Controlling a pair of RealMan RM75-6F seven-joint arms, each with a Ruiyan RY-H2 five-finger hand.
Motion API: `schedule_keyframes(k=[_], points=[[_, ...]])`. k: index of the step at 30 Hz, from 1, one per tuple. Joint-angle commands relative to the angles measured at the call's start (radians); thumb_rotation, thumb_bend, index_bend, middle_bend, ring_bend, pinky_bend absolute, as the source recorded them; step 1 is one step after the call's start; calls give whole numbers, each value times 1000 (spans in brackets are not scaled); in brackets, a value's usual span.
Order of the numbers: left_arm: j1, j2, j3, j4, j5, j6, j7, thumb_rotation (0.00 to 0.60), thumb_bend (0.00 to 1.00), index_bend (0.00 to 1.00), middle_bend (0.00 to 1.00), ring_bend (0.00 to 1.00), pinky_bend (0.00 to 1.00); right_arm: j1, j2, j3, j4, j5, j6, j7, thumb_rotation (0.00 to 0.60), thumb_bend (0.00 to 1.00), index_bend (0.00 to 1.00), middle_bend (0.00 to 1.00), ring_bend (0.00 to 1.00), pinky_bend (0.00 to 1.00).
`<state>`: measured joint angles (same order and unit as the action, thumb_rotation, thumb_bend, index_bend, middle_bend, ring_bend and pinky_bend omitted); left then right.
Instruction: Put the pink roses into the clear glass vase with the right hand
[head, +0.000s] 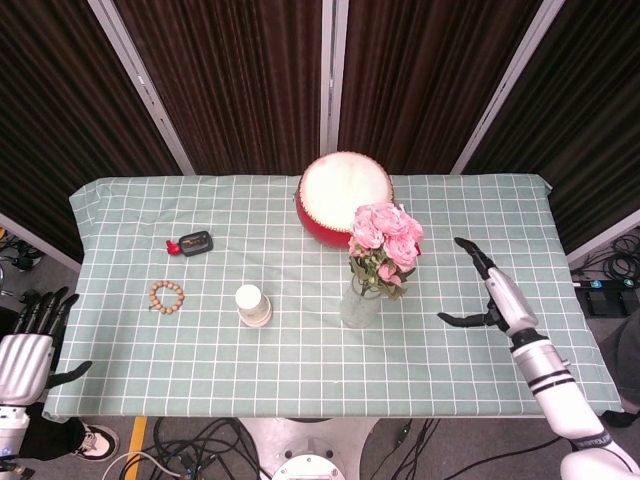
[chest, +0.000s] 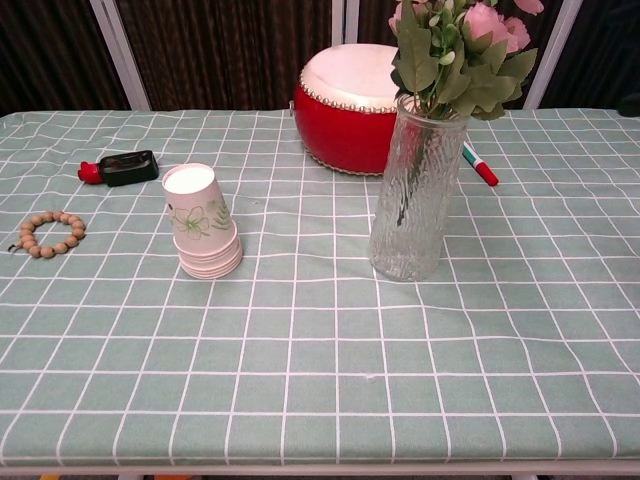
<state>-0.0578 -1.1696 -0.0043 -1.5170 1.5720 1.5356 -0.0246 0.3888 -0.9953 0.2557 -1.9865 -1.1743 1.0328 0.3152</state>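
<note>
The pink roses (head: 386, 234) (chest: 470, 22) stand upright in the clear glass vase (head: 360, 303) (chest: 412, 190), stems down inside it, near the middle of the table. My right hand (head: 492, 290) hovers well to the right of the vase, fingers spread, holding nothing; only a sliver of it shows at the right edge of the chest view. My left hand (head: 25, 345) hangs off the table's front left corner, fingers apart and empty.
A red drum (head: 344, 195) (chest: 349, 105) stands just behind the vase. A red-capped marker (chest: 479, 165) lies right of it. A stack of paper cups (head: 253, 305) (chest: 203, 234), a bead bracelet (head: 166, 295) (chest: 46, 233) and a small black bottle (head: 193, 243) (chest: 122, 166) lie to the left.
</note>
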Motion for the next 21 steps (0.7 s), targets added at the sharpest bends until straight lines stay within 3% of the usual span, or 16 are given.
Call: schedule_keyframes(k=[1, 4, 10, 21], points=[[-2, 1, -1, -6, 2, -1, 3, 600, 0, 72, 0, 0, 103, -157, -82, -123, 101, -265, 328, -300, 600, 27, 0, 0, 0, 0], [-5, 1, -1, -14, 4, -3, 8, 600, 0, 72, 0, 0, 103, -230, -145, -182, 202, -357, 462, -479, 600, 66, 0, 0, 0, 0], [-10, 1, -1, -22, 5, -11, 15, 600, 0, 72, 0, 0, 103, -326, -202, -237, 359, -396, 579, -615, 600, 85, 0, 0, 0, 0], [-5, -11, 1, -6, 24, 14, 24, 600, 0, 72, 0, 0, 103, -380, -263, -241, 479, -358, 594, -630, 600, 101, 0, 0, 0, 0]])
